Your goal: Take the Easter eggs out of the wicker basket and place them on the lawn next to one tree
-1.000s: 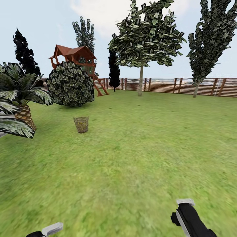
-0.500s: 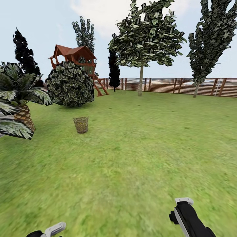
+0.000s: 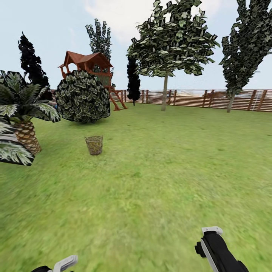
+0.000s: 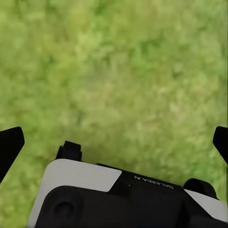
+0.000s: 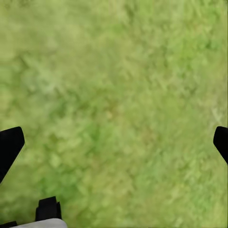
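This is a home garden rendered in a simulator. A wide green lawn fills the lower frame, closed at the back by a brown slatted wooden fence. A red-roofed children's playhouse stands at upper left behind a round bush, with a palm at left and leafy trees under open sky.

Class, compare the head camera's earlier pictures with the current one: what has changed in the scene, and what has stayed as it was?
Only the camera moved: the whole picture shifted slightly to the right and down, so nothing in the garden itself moved. The wicker basket stands in the same spot on the lawn, away from both arms. The left gripper and right gripper remain open over grass, holding nothing.
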{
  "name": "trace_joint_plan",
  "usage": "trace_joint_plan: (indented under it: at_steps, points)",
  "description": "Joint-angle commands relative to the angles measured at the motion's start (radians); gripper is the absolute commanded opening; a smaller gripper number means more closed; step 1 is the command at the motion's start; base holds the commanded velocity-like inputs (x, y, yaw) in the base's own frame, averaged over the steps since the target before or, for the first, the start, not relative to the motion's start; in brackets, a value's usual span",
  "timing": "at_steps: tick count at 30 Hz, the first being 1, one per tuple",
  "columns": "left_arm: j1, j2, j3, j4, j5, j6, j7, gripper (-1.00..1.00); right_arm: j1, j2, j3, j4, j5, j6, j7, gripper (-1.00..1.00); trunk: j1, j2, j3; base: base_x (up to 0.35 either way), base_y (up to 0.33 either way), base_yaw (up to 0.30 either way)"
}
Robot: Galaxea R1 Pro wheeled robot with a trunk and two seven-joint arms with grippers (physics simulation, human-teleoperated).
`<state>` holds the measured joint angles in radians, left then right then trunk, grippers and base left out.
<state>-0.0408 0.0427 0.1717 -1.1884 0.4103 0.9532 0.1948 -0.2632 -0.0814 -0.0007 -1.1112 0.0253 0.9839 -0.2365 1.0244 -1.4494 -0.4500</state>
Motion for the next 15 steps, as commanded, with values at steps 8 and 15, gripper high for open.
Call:
trace_joint_plan:
  at_steps: [8,15]
  points:
    - [-0.001,-0.002,-0.006,0.015,0.006,0.003,0.007,1.00,-0.001,0.000,0.000,-0.001,0.003,0.004,0.001,1.00,0.001,-0.001,-0.001,0.345,0.002,0.003]
    - [-0.001,-0.002,-0.010,0.027,0.002,0.001,0.010,1.00,-0.001,-0.002,0.000,-0.001,0.002,0.004,0.000,1.00,0.001,-0.001,-0.001,0.346,0.000,0.000]
